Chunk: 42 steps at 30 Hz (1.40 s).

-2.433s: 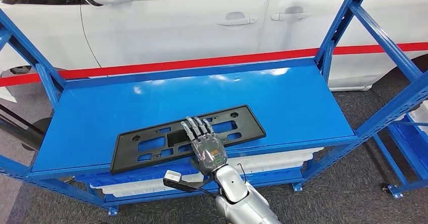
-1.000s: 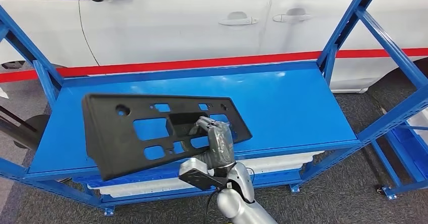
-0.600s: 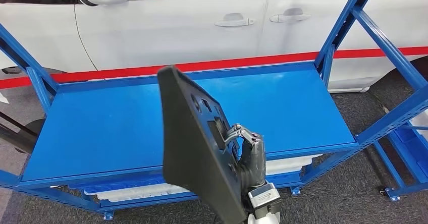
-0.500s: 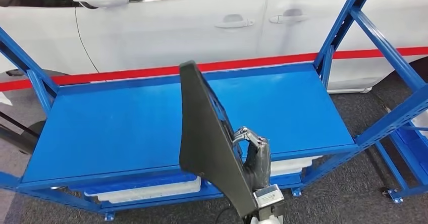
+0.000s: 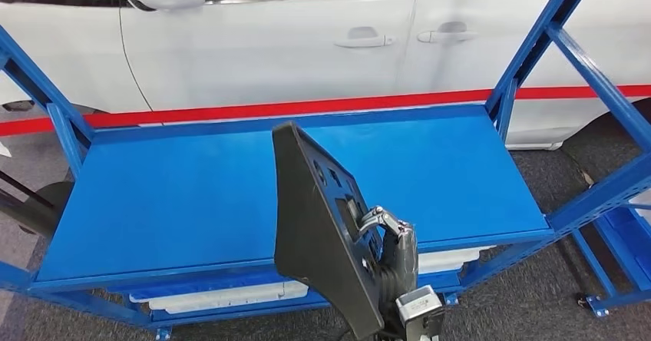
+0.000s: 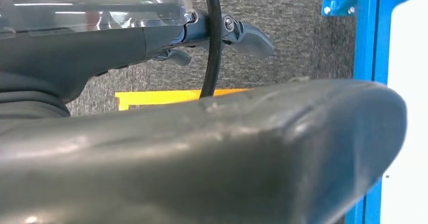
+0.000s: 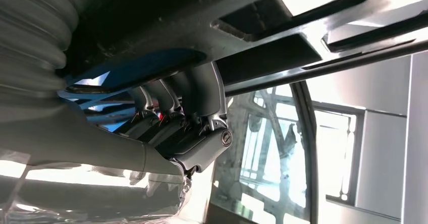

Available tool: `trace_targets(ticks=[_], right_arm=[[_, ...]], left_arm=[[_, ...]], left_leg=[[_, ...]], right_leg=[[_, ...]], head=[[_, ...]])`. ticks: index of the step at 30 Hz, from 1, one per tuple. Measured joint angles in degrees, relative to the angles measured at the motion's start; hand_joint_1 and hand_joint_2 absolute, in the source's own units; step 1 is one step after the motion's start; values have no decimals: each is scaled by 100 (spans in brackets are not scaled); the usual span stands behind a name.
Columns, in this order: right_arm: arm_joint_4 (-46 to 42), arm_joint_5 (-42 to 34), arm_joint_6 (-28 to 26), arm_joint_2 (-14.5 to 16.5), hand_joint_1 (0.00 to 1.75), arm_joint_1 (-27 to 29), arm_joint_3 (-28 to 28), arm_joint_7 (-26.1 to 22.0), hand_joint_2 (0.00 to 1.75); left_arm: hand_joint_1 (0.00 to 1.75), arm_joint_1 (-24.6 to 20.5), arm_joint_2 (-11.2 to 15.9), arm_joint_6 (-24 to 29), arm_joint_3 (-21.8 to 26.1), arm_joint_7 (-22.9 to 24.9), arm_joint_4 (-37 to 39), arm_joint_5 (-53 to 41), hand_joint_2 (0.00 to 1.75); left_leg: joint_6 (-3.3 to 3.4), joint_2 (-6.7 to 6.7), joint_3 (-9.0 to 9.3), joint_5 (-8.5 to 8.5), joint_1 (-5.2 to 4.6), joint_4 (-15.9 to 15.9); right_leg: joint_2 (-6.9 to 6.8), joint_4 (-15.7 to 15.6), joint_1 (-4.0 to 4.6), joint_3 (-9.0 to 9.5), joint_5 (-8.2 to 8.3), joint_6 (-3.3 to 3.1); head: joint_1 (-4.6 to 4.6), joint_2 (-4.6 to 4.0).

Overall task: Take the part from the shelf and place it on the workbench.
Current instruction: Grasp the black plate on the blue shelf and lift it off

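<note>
1. Right hand (image 5: 395, 250) grips the part (image 5: 322, 226) through a cutout, holding it upright over the front edge of the shelf (image 5: 176, 195).
2. It looks light, stiff and smooth; this central hold seems balanced.
3. Right wrist view shows fingers (image 7: 202, 95) hooked through; left hand (image 6: 222, 35) open.

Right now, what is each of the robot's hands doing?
Right hand: fingers closed on the black part, lifted off the blue shelf.
Left hand: open.
</note>
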Motion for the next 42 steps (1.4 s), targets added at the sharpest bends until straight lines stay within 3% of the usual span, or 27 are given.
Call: trace_targets(ticks=[2,3,4,5,7,9,13,15,17,18,19,20,22,24,28,29,30,32,33,34,35,36,37,39,40,42], right_arm=[[7,-120,138,0,175,104,-106,-102,175],[8,-163,203,1,175,151,-153,-154,175],[8,-192,260,1,175,190,-190,-197,175],[7,-208,307,2,175,218,-220,-234,175],[4,-217,369,8,175,249,-260,-278,175],[-3,-217,405,25,175,269,-284,-299,175],[-32,-204,458,84,175,360,-318,-303,175],[-32,-197,495,117,175,413,-332,-288,175],[-30,-189,529,139,175,438,-348,-287,175],[-28,-184,542,146,175,449,-357,-287,175],[-27,-178,551,151,175,465,-364,-287,175],[-26,-173,561,156,175,484,-368,-286,175],[-26,-158,587,164,175,514,-375,-285,175],[-30,-136,620,175,175,531,-383,-282,175],[-33,-107,657,190,175,613,-409,-267,175],[-33,-103,659,190,175,632,-423,-268,175],[-33,-99,660,190,175,644,-437,-269,175],[-33,-97,661,190,175,658,-456,-270,175],[-33,-97,662,190,175,663,-462,-269,175],[-31,-97,668,190,175,669,-467,-269,175],[-28,-96,678,190,175,674,-471,-269,175],[-25,-94,691,190,175,677,-473,-269,175],[-24,-90,708,190,175,677,-475,-271,175],[-28,-80,738,191,175,674,-475,-276,175],[-33,-77,748,191,175,676,-475,-281,175],[-40,-75,754,192,175,680,-476,-286,175]], left_arm=[[0,2,-9,14,52,21,0,9,0],[0,6,-16,18,75,32,0,13,0],[0,10,-26,19,95,43,0,14,0],[0,12,-37,19,109,50,0,13,0],[0,12,-62,19,125,55,0,7,0],[0,11,-80,19,137,56,0,4,0],[0,16,-92,3,177,86,0,-1,0],[0,18,-99,-3,197,116,0,-14,0],[0,19,-105,-7,212,134,0,-32,0],[0,20,-105,-7,219,140,0,-40,0],[0,21,-105,-8,223,147,0,-52,0],[0,22,-105,-9,225,153,0,-64,0],[0,9,-104,-14,228,161,0,-88,0],[0,-12,-104,-28,231,162,0,-110,0],[0,-7,-106,-50,243,168,1,-133,0],[0,-9,-108,-52,245,171,1,-138,0],[0,-11,-109,-55,247,173,1,-141,0],[0,-15,-109,-61,254,175,0,-147,0],[0,-14,-108,-62,259,175,0,-150,0],[0,-12,-108,-64,264,175,0,-156,0],[0,-12,-108,-68,268,176,0,-164,0],[0,-12,-108,-71,271,177,0,-173,0],[0,-13,-108,-74,273,178,0,-181,0],[0,-13,-114,-76,276,181,0,-195,0],[0,-13,-116,-75,279,183,0,-199,0],[0,-10,-117,-76,289,186,0,-203,0]], left_leg=[[19,1,-17,8,-3,0],[20,1,-21,9,-4,0],[20,0,-20,10,-4,1],[18,-2,-15,11,-4,1],[4,-11,-1,17,-10,2],[-41,-21,0,33,-25,7],[-171,-21,-30,13,-18,37],[-207,-16,-174,-337,-12,415],[-236,-11,-421,-831,-8,1154],[-249,-11,-483,-982,-6,1443],[-257,-11,-445,-1025,-4,1538],[-261,-10,-288,-962,-2,1391],[-252,-10,254,-726,6,601],[-203,-21,581,-578,-18,22],[-40,-12,502,-392,-48,-52],[1,2,446,-321,-39,-69],[37,18,375,-244,-29,-83],[76,37,212,-118,-34,-79],[80,45,128,-58,-39,-72],[78,52,42,-4,-44,-61],[72,57,-40,45,-47,-45],[62,58,-114,87,-50,-28],[49,57,-174,125,-52,-11],[-1,51,-247,200,-64,5],[-35,50,-257,241,-66,0],[-110,47,-262,334,-63,-34]], right_leg=[[-2,735,-20,-334,-367,39],[-3,961,-29,-435,-428,51],[-3,978,-36,-435,-372,55],[-4,773,-43,-321,-218,48],[-3,-29,-40,103,157,5],[-2,-558,-14,360,344,-38],[-12,-679,-20,344,469,-139],[-34,-731,-46,279,568,-205],[-37,-713,-28,152,648,-237],[-37,-695,-21,80,687,-238],[-38,-672,-18,10,725,-231],[-37,-643,-18,-56,758,-219],[-34,-562,-25,-184,815,-176],[-32,-496,-18,-260,868,-109],[-16,-504,-27,-316,973,39],[-10,-429,-34,-363,857,66],[-5,-242,-45,-438,627,90],[-9,415,-59,-610,30,133],[-10,751,-62,-660,-160,151],[-12,953,-62,-642,-211,159],[-12,972,-61,-532,-145,157],[-13,783,-60,-323,-10,141],[-12,427,-56,-25,117,112],[-13,-365,-26,541,167,42],[-12,-613,-7,695,149,9],[-14,-741,20,719,174,-46]], head=[[1,0],[1,0],[2,0],[1,0],[1,0],[1,0],[1,0],[1,0],[0,0],[-1,0],[-1,0],[0,0],[-1,0],[0,0],[1,0],[2,0],[2,0],[3,0],[3,0],[3,0],[2,0],[3,0],[3,0],[1,0],[2,0],[2,0]])
